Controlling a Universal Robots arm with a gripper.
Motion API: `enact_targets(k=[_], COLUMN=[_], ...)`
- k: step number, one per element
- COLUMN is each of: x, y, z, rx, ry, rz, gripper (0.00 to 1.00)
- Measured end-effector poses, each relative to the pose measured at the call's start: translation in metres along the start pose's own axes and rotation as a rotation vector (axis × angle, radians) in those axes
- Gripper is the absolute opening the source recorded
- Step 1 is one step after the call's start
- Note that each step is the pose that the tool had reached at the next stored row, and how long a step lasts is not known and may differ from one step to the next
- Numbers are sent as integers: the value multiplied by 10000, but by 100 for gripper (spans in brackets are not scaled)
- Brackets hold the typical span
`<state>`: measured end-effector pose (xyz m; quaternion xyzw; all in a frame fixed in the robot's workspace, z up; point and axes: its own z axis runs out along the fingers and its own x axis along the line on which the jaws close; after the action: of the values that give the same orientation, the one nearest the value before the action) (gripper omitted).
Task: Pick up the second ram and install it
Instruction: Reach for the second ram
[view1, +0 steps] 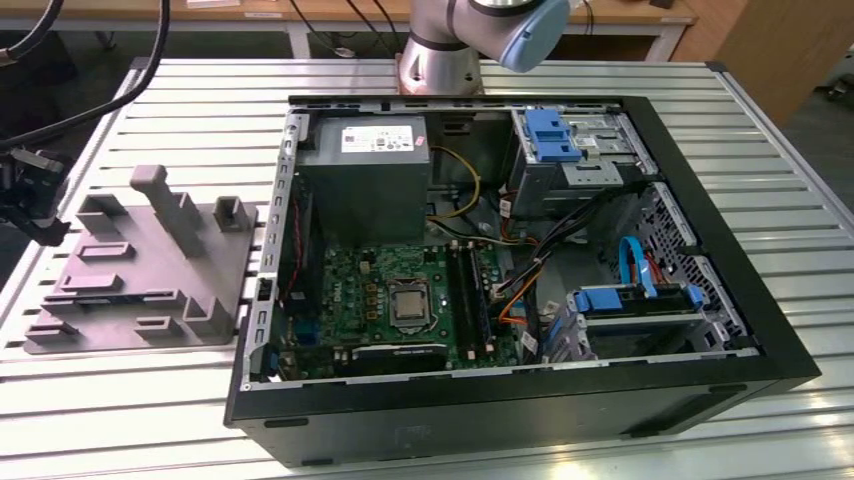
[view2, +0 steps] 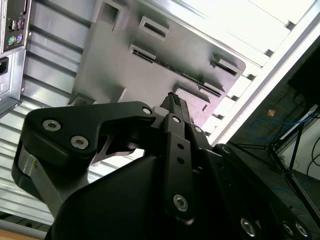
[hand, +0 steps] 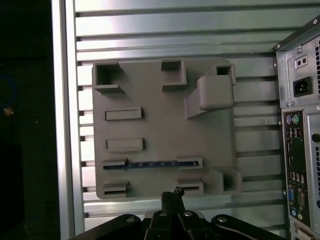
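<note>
Evidently nothing is installed yet: the second ram (hand: 150, 163) is seen edge-up in the grey holder block (hand: 160, 115) on the bench (hand: 150, 35), while the jaws are held narrow and empty nearby.

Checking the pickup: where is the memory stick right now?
In the first wrist view, the memory stick stands on edge in the grey block, beside the computer case.

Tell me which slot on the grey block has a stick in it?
The second slot from the hand: a thin blue ram sits there; others hold none.
</note>
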<state>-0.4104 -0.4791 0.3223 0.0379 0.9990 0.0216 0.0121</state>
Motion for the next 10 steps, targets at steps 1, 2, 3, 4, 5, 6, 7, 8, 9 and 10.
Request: enact_targets(k=[1,2,3,4,5,6,7,8,9,10], x=[0,1,1,2,2,2,3,3,2,2], y=[-4,-9,-13,-16,-19,-21,-22,-22,-22,-23], z=[11,22,34,43,50,55,60,61,62,65], rx=[-1,-1,-2,-1,-1,0,0,1,1,-1], ry=[-1,-2,-2,-2,-1,-1,-1,0,0,-1], rz=[0,0,-1,0,0,0,1,1,1,0], gripper=[10,10,10,10,10,10,10,10,10,10])
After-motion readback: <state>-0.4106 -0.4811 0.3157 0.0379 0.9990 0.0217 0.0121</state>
